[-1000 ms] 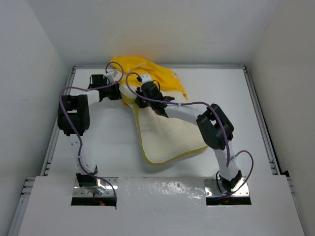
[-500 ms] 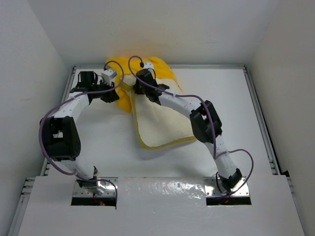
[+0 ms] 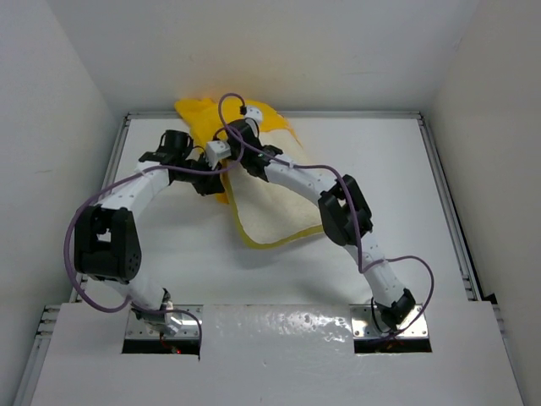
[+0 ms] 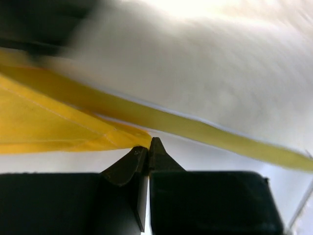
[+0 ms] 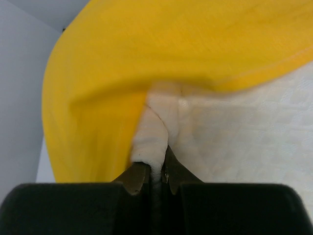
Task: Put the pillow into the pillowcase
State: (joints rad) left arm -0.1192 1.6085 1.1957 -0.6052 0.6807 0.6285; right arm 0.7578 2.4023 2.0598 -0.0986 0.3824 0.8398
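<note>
While the left hand (image 4: 148, 145) pinches the pillowcase (image 4: 49, 127) corner at its tips, right hand (image 5: 155, 169) clenched on pillow (image 5: 244, 132) fold.

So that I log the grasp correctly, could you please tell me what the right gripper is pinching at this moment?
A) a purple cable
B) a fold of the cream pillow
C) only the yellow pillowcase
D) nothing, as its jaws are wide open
B: in the right wrist view, the right gripper is closed on a bunched fold of the cream pillow, with the yellow pillowcase draped over it beyond.
</note>
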